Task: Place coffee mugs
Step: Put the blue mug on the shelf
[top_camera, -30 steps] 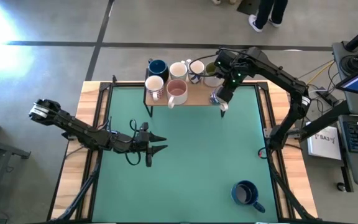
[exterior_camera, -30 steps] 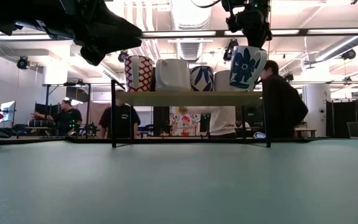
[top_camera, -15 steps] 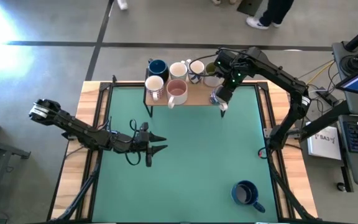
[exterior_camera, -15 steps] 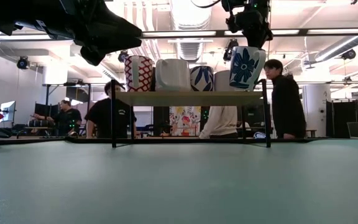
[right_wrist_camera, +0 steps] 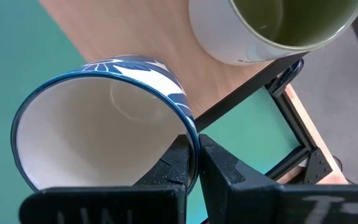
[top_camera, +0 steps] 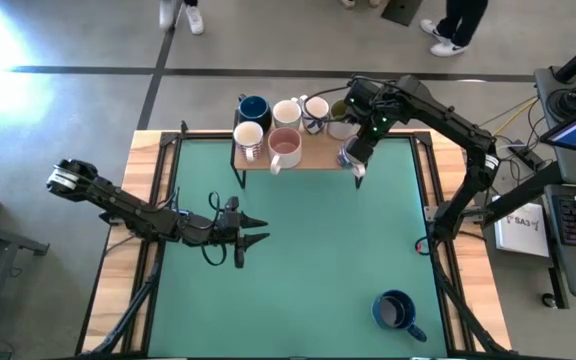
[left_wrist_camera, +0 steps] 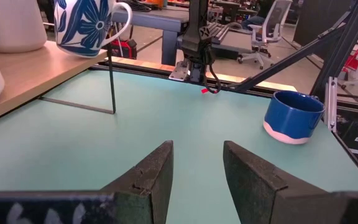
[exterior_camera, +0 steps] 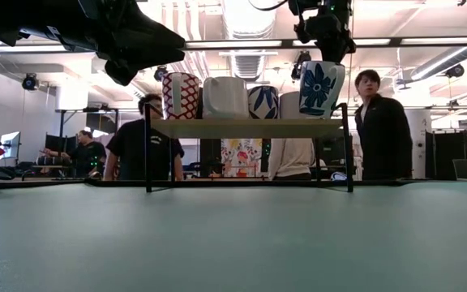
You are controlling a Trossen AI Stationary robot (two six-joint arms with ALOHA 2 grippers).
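High view shows basically nothing moving over the last second: both arms sit where they were and only the people behind the surface have walked around, so I'd say the right arm is paused mid-placement rather than done. The right end effector (right_wrist_camera: 196, 163) is clenched on the rim of the patterned mug (right_wrist_camera: 101, 121), one finger inside and one outside, at the right end of the shelf (top_camera: 313, 158). In the low view that mug (exterior_camera: 321, 88) is upright, mouth up, its base at or just above the shelf top near the right post; I can't tell if it's actually touching down. Long axis is vertical, and the left wrist view shows the handle sticking out sideways past the shelf end. The green mug (right_wrist_camera: 272, 25) sits just beside it on the shelf. The other mugs are lined up along the shelf, also mouth up. One blue mug (top_camera: 396, 311) is alone on the green surface (top_camera: 308, 250), well apart from the shelf, upright. The left end effector (top_camera: 253, 230) hovers released over the left middle of the surface, holding nothing. My guess: once this mug is let go, the blue one is what's left.
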